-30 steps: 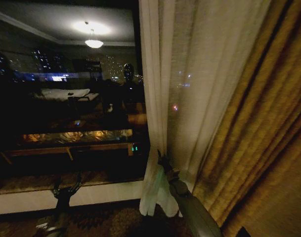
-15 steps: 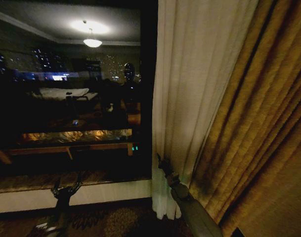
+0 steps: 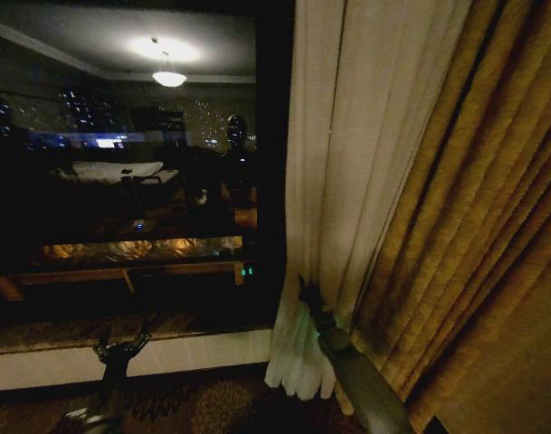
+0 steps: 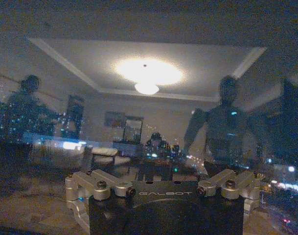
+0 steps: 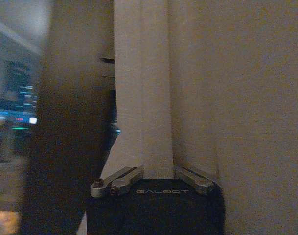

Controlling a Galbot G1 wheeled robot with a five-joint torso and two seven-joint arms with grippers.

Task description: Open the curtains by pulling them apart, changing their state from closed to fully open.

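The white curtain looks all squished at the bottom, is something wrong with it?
Nothing looks torn. The sheer white curtain hangs straight up high but bunches low down, because the right gripper is shut on a fold of it beside the golden drape. The left gripper hangs idle by the window.

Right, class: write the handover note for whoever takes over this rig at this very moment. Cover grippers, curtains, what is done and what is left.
Right gripper: shut on a fold of the sheer cream curtain, low down beside the golden drape.
Left gripper: low, near the window sill, holding nothing; its fingers look spread.
Curtain: bunched at the right, against the drape; dark window glass bare to its left.
Done: this side looks drawn well back.
Left: check whether the panel slides further right; any left-hand panel cannot be judged from here.
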